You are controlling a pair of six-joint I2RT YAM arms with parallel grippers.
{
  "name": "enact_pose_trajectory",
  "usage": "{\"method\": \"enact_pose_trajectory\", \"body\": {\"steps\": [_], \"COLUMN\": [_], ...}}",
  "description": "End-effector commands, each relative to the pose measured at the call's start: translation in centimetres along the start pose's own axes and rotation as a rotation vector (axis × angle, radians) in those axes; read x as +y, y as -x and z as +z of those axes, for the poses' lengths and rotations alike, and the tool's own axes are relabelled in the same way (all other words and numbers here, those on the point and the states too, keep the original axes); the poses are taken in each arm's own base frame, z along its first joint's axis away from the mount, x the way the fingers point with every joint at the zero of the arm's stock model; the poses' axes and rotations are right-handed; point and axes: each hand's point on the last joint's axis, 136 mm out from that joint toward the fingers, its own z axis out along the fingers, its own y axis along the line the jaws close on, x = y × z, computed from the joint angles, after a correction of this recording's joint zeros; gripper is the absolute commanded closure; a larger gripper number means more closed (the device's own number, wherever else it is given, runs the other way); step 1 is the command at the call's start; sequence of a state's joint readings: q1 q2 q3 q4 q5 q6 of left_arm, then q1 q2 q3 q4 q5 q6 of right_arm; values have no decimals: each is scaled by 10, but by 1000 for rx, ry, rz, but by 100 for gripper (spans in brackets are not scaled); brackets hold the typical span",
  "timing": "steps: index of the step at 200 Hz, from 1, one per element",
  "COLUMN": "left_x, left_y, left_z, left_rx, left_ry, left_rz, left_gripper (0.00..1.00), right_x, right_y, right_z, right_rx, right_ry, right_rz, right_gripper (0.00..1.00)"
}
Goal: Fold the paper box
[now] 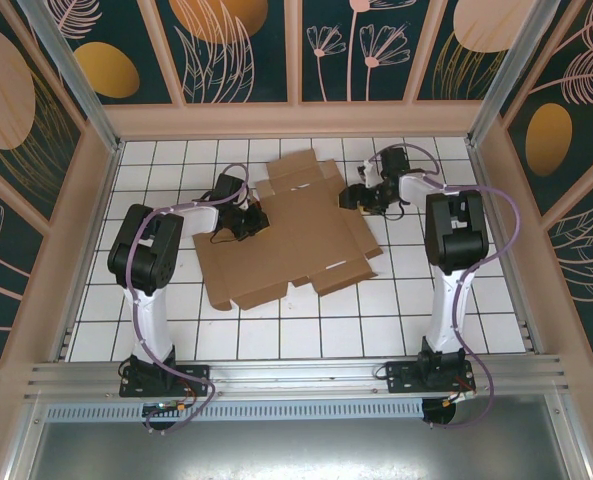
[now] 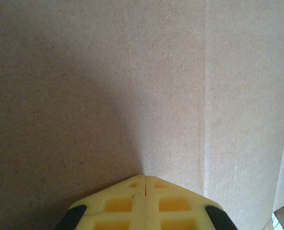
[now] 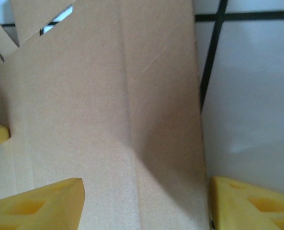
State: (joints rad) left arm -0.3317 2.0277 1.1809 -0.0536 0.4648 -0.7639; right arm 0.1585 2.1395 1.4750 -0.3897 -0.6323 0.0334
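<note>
The paper box (image 1: 296,240) is a flat brown cardboard sheet with flaps and slots, lying on the white tiled table (image 1: 176,320). My left gripper (image 1: 248,218) is at the sheet's left part. It is shut, and its yellow fingertips (image 2: 145,178) meet with nothing between them, right against the cardboard (image 2: 132,72). My right gripper (image 1: 354,197) is low over the sheet's right edge and open. In the right wrist view the right gripper (image 3: 146,191) has a strip of cardboard (image 3: 94,96) lying flat between its jaws, with one finger (image 3: 247,201) on the tile side of that edge.
Raised wooden walls (image 1: 101,180) enclose the tiled table on the left, back and right. A metal rail (image 1: 296,375) carrying both arm bases runs along the near edge. Bare tiles lie in front of the sheet and to its right (image 3: 256,96).
</note>
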Motion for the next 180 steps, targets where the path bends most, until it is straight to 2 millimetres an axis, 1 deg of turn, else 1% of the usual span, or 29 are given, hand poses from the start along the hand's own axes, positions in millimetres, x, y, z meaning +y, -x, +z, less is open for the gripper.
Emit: {"method": "enact_pose_trajectory", "body": {"steps": [1,23,46,57,69,79,92,109,132,145,161,166,172,175,180], "left_x": [32,31,30,29,28,27,26,24,18,8,-13,-22,-31,-37,-45], "left_y": [-12,-12,-12,-11,-10,-10,-9,-8,-5,0,11,16,21,24,28], "left_z": [12,12,11,11,10,9,8,7,2,-6,-23,-30,-38,-43,-49], "left_rx": [38,37,34,32,29,27,23,20,8,-15,-63,-81,-102,-113,-127], "left_ry": [72,69,67,67,63,60,58,55,43,24,-12,-27,-42,-52,-67], "left_rz": [-51,-50,-50,-51,-53,-54,-54,-52,-48,-41,-18,-7,4,9,17], "left_gripper": [100,100,100,100,100,100,100,100,100,100,100,98,95,93,89], "right_x": [5,11,15,14,9,3,0,-5,7,18,34,40,41,49,57], "right_y": [-15,-12,-7,-6,-4,-1,4,11,20,24,31,34,40,40,42], "right_z": [12,9,1,0,-3,-6,-12,-22,-30,-32,-36,-38,-44,-42,-44], "right_rx": [45,19,-11,-25,-39,-57,-82,-123,-175,-196,-238,-255,-273,-285,-299], "right_ry": [94,94,19,-52,-169,-272,-398,-604,-771,-833,-914,-934,-965,-967,-977], "right_rz": [28,20,-22,-53,-94,-123,-173,-255,-380,-460,-564,-593,-614,-639,-669], "right_gripper": [38,49,61,68,76,80,82,85,85,85,86,86,86,86,86]}}
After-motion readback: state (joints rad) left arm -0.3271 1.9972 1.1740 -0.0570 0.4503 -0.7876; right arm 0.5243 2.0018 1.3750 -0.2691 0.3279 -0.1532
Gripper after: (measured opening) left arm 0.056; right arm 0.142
